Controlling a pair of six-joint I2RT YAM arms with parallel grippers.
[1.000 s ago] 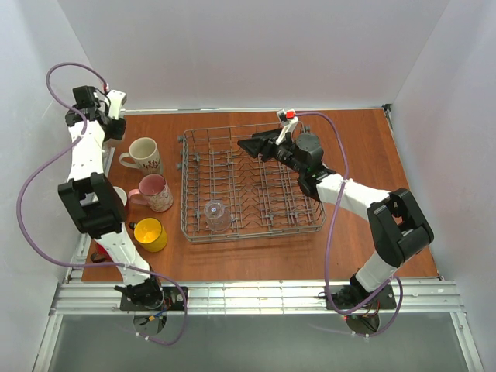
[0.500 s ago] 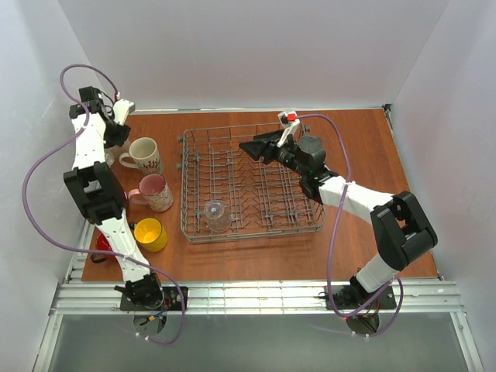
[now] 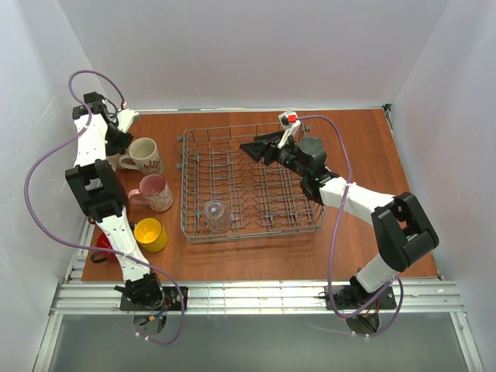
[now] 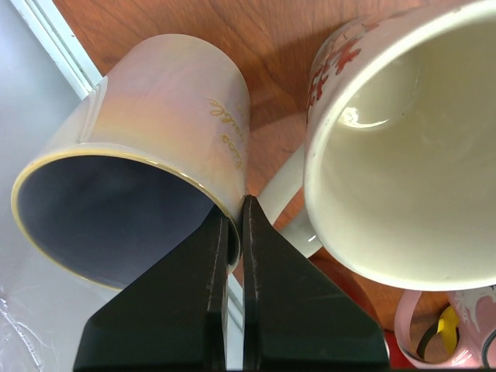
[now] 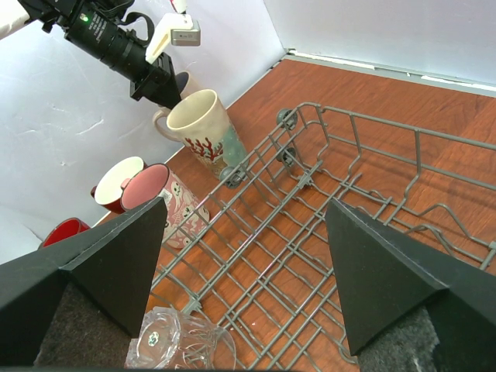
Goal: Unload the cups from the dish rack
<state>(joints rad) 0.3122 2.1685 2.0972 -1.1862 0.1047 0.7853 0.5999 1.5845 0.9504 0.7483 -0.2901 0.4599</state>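
My left gripper (image 4: 236, 205) is shut on the rim of a pearly beige mug (image 4: 147, 147) at the table's far left edge (image 3: 116, 146). That mug is close beside a cream mug with red coral print (image 4: 403, 155) (image 3: 146, 153). My right gripper (image 5: 246, 205) is open and empty, hovering over the far part of the grey wire dish rack (image 3: 252, 182). A clear glass (image 3: 217, 213) (image 5: 182, 345) lies in the rack's near left corner. A pink mug (image 3: 155, 191), a yellow mug (image 3: 150, 234) and a red mug (image 3: 102, 244) stand left of the rack.
A dark red mug with a white inside (image 5: 116, 182) stands behind the pink one, partly hidden by my left arm in the top view. The white wall and a metal rail (image 4: 58, 46) run along the table's left edge. Bare wood (image 3: 364, 147) lies right of the rack.
My left gripper has moved down a little beside the cream mug, still holding the beige mug. My right arm has barely moved.
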